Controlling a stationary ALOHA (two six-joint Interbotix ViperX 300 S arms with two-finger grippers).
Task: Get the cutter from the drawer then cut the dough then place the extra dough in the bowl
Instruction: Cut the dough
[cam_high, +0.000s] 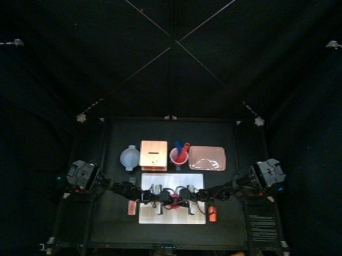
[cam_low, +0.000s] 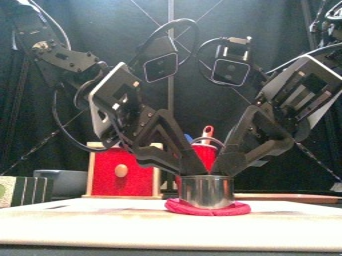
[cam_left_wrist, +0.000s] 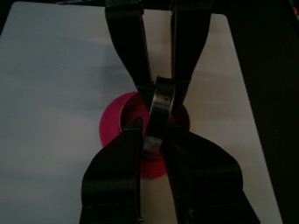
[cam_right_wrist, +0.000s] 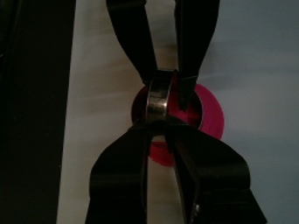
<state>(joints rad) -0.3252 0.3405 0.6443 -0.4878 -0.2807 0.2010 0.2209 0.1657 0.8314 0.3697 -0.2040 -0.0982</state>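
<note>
Cutter (cam_low: 205, 190) sits mouth-down on the pink dough (cam_low: 207, 208), in the middle of the white cutting board (cam_low: 80, 207) near the front of the surface. You've got the left gripper (cam_left_wrist: 158, 127) and the right gripper (cam_right_wrist: 163, 118) closed on its strap handle from opposite sides.

— So which step are you on, and what comes next?

Looks like the cut itself, with the fetch from the drawer done. I'd judge your next move wants an even downward press from both sides, then a straight lift that leaves the centre on the board. The extra dough showing round the base then has to go to the blue-grey bowl (cam_high: 130, 156), back left.

— And which way does it point?

Upright: its axis runs vertical, open end down, wall square to the board. It's round, so there's no long axis across the surface, and the strap handle is on top. The dough lies flat under it.
</note>
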